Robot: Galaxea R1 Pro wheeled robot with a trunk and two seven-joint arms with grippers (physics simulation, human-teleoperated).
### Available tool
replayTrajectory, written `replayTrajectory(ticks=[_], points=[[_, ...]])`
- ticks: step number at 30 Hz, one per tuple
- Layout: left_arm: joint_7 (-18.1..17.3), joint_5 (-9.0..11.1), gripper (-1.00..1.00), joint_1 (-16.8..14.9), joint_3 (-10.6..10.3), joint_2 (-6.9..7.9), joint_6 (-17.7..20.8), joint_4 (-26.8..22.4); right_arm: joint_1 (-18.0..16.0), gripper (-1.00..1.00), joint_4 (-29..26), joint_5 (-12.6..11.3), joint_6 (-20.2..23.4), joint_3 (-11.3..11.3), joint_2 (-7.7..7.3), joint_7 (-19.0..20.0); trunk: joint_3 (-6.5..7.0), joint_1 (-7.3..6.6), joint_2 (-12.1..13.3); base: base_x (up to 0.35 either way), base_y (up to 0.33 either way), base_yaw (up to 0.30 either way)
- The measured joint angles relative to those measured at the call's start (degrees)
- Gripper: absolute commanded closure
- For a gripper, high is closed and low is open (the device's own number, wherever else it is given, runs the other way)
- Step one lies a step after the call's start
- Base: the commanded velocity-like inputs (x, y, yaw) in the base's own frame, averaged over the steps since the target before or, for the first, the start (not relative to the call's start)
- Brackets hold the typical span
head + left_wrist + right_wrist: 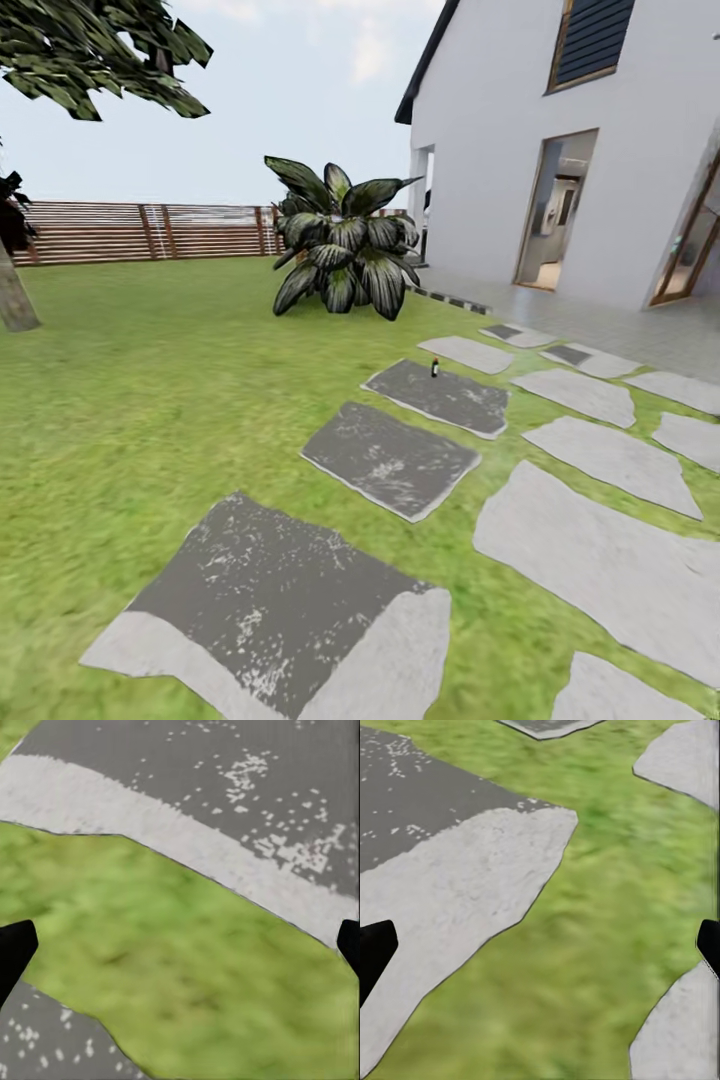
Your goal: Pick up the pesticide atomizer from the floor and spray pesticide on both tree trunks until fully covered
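1. We see the atomizer point(435, 369) standing upright on a dark paving slab point(440, 396), far ahead at about 1 o'clock from us in the head view. It is tiny there, so its cap and band cannot be made out.
2. It stands at the slab's far edge, with a pale slab point(467, 353) just beyond it, so we judge a straight run up the stone path would bring it within reach.
3. Beyond it, at about 12 o'clock, stands the shrub point(345, 250), which is not a target. One trunk point(14, 290) shows at 10 o'clock by the fence point(150, 232), well apart from the atomizer, with foliage overhead.
4. The house point(560, 150) lies at 2 o'clock, its paved apron meeting the stones.
5. Our left gripper point(180, 949) hangs over grass and slab edges, fingertips point(15, 949) spread wide with nothing between them. The right gripper point(540, 949) is likewise released and empty above a pale slab, probably kept that way for travel.
6. We judge the task barely begun: the approach comes first.
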Motion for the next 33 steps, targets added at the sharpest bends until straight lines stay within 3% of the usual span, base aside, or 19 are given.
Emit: replayTrajectory(ticks=[33], points=[[-0.06,0.00,-1.00,0.00,0.01,0.00,-0.06,0.00,0.00,-1.00,0.00,0.00,0.00,0.00,0.00,0.00,0.00,0.00,0.00,0.339,0.000,-0.013]])
